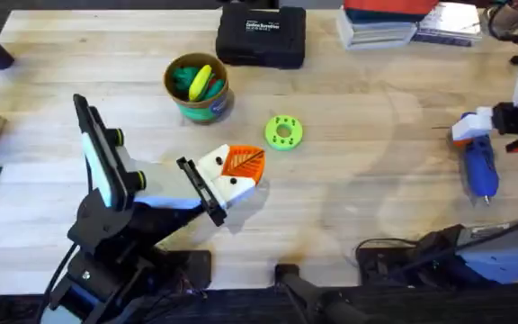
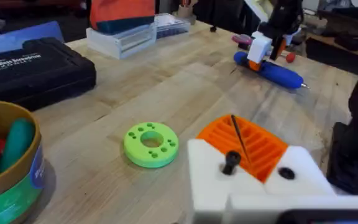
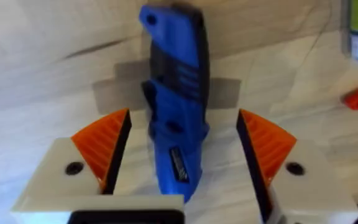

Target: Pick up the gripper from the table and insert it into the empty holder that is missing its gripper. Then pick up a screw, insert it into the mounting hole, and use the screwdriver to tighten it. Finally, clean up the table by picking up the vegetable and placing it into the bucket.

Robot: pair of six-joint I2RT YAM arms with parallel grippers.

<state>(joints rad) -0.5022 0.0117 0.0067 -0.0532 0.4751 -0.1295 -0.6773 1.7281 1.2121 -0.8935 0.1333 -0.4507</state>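
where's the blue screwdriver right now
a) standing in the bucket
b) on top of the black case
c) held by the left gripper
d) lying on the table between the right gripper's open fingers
d: the right wrist view shows the screwdriver lying flat on the table with the right gripper straddling it, its orange pads apart on either side and not yet closed on it.

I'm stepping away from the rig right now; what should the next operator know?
Right tool: open, straddling the screwdriver, which lies on the table; not yet gripping it.
Left tool: mid-table, beside the green disc. The gripper sits against the holder.
The bucket holds a dark-green piece, seemingly the vegetable.
Left to do: lift the screwdriver and tighten the screw. I cannot tell how far it is seated.
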